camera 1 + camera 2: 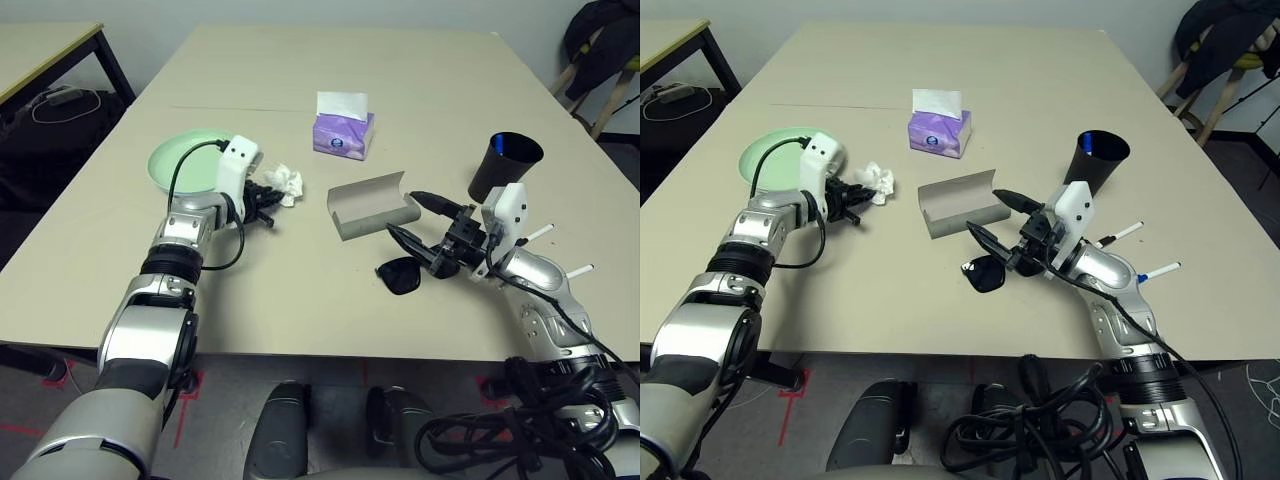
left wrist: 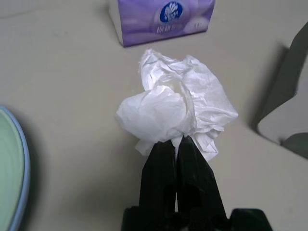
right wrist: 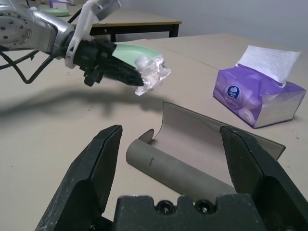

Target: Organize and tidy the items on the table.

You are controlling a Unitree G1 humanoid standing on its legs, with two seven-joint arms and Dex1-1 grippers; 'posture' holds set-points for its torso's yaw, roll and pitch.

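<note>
Items [image 1: 190, 160] seem barely tidied: crumpled tissue [image 2: 178, 101] is pinched by the left pincer [image 2: 177, 140], while case [image 3: 178, 168] and sunglasses [image 1: 400, 276] are left unsorted near the spread right pincer [image 3: 171, 128].

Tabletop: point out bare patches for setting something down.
Free: behind the purple tissue pack; also between the crumpled tissue and the grey case, narrowly. Crowded: around the right end effector, with sunglasses and black cup.

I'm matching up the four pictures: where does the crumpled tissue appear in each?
Left eye: left of centre, beside the plate.
Right eye: left of centre, beside the plate.
Left wrist: centre, at the tool's tips.
Right wrist: upper middle, tissue at the left tool.
Shared landmark: purple tissue box.
</note>
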